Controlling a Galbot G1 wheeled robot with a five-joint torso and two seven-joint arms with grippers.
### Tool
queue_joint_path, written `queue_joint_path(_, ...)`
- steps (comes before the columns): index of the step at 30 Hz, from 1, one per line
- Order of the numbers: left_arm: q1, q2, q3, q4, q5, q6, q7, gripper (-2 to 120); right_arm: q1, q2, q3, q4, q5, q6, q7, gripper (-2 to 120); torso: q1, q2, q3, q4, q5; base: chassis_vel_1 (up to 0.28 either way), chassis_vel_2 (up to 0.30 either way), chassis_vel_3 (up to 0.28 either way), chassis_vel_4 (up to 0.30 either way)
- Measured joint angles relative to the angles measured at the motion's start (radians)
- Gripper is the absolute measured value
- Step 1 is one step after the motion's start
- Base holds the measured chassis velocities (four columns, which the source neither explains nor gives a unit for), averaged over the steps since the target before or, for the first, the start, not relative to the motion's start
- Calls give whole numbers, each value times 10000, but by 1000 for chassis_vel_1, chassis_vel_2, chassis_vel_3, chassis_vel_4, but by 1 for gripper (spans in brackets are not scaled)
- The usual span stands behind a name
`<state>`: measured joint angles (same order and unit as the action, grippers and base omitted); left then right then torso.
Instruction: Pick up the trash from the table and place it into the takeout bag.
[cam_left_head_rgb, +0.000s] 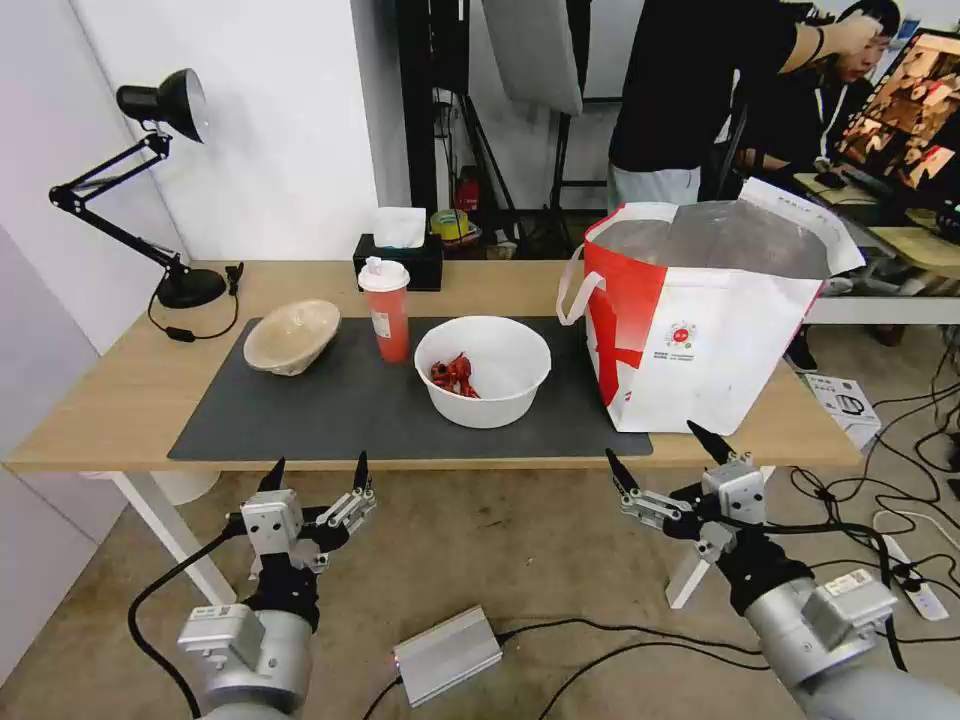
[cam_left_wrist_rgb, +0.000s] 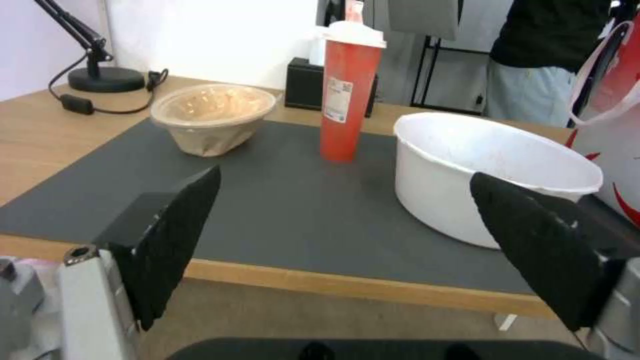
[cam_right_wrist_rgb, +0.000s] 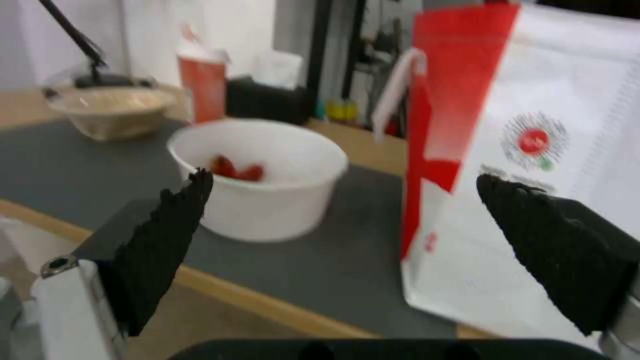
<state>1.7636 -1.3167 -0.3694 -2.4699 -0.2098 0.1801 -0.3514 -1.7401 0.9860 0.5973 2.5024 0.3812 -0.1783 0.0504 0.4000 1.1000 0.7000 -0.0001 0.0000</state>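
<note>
Three pieces of trash stand on the table's (cam_left_head_rgb: 120, 400) dark grey mat (cam_left_head_rgb: 330, 410). A beige pulp bowl (cam_left_head_rgb: 292, 335) (cam_left_wrist_rgb: 212, 116) (cam_right_wrist_rgb: 110, 110) is at the left, a tall red cup with a white lid (cam_left_head_rgb: 387, 310) (cam_left_wrist_rgb: 347, 90) (cam_right_wrist_rgb: 201, 80) in the middle, and a white bowl with red scraps (cam_left_head_rgb: 483, 370) (cam_left_wrist_rgb: 493, 170) (cam_right_wrist_rgb: 263, 175) to its right. The white-and-red takeout bag (cam_left_head_rgb: 710, 320) (cam_right_wrist_rgb: 533, 165) stands open at the table's right end. My left gripper (cam_left_head_rgb: 318, 475) (cam_left_wrist_rgb: 347, 250) and right gripper (cam_left_head_rgb: 660, 450) (cam_right_wrist_rgb: 347, 250) are open in front of the table's front edge, higher than the table top, each holding nothing.
A black tissue box (cam_left_head_rgb: 400, 260) sits behind the cup and a black desk lamp (cam_left_head_rgb: 150, 190) at the back left. Cables and a silver power brick (cam_left_head_rgb: 447, 655) lie on the floor below. People stand behind the table.
</note>
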Motion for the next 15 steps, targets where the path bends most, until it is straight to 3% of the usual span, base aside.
queue_joint_path(9,-2,1,-73,-4,3,-38,30,100,659,-820,44,-205,1426,843,-648,100,0,0,0,0,0,0,0,0,0)
queue_joint_path(15,8,-10,-111,-3,-2,-43,45,100,1232,-1760,12,-523,2256,1243,-940,100,0,-1,0,0,1,0,0,0,0)
